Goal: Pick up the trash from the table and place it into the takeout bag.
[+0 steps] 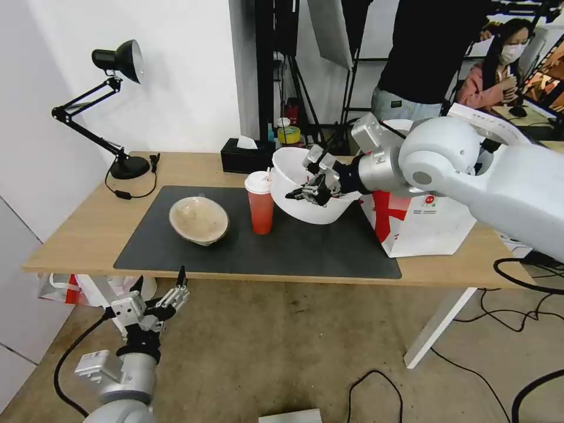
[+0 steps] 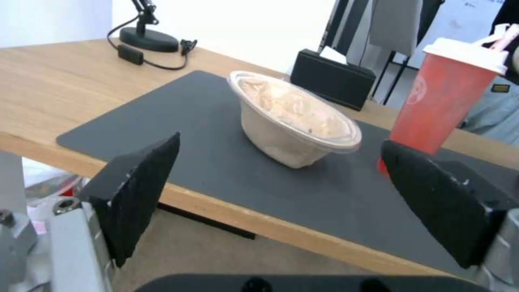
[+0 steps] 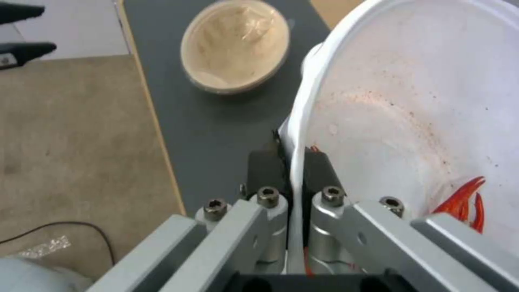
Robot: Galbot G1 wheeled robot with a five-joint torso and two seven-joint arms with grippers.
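While right gripper [image 3: 294, 162] pinches white bowl [image 1: 305, 188] rim, tilted toward takeout bag [image 1: 420, 226], left gripper [image 2: 281, 202] waits open below table [image 1: 76, 235] edge

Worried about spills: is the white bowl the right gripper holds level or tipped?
Tipped. The white bowl hangs off the mat, its rim pinched by the right gripper, opening turned sideways; red scraps stay inside.

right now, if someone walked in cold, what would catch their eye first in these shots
The right gripper is clamped on the rim of the white plastic bowl, holding it tilted above the mat beside the takeout bag. On the dark mat stand the red drink cup and the beige paper bowl. The left gripper hangs open below the table's front edge.
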